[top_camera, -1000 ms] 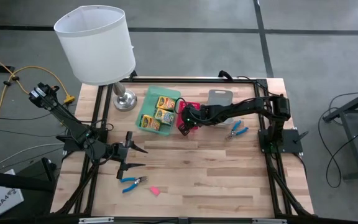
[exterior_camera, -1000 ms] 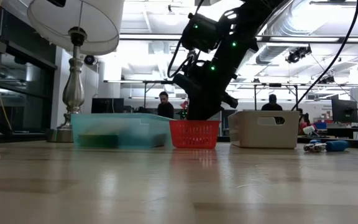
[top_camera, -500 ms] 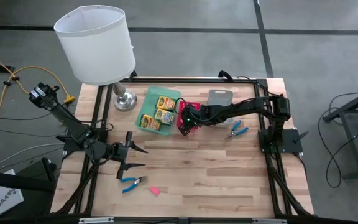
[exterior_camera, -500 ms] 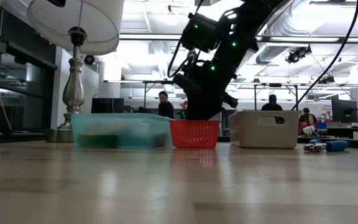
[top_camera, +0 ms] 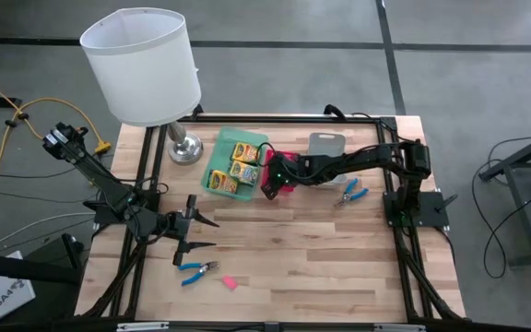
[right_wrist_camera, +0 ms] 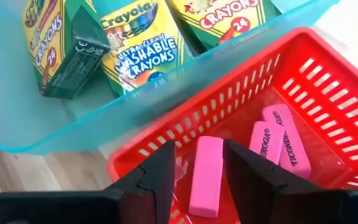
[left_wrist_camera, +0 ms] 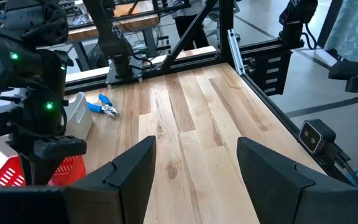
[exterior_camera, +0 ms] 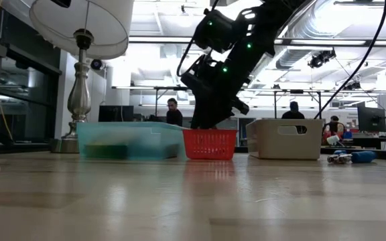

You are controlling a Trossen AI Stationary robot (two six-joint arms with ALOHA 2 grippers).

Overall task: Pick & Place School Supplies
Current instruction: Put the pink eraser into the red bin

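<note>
The table (top_camera: pixel 339 258) is of pale wood with long plank stripes, inside a black metal frame (top_camera: pixel 404 267). The lamp (top_camera: pixel 142 65) has a white shade over a silver base. The tray (top_camera: pixel 221 148) is translucent green, and the three crayon boxes (right_wrist_camera: pixel 135 43) in it are yellow and green with red and white letters. The basket (right_wrist_camera: pixel 328 106) beside it is red with a slotted pattern, and the three erasers (right_wrist_camera: pixel 206 175) in it are pink with dark print. The grey tray (top_camera: pixel 324 144) is plain. Both scissor-like tools (top_camera: pixel 349 191) have blue handles and grey metal. One more eraser (top_camera: pixel 230 283) is pink. Both arms are black.
</note>
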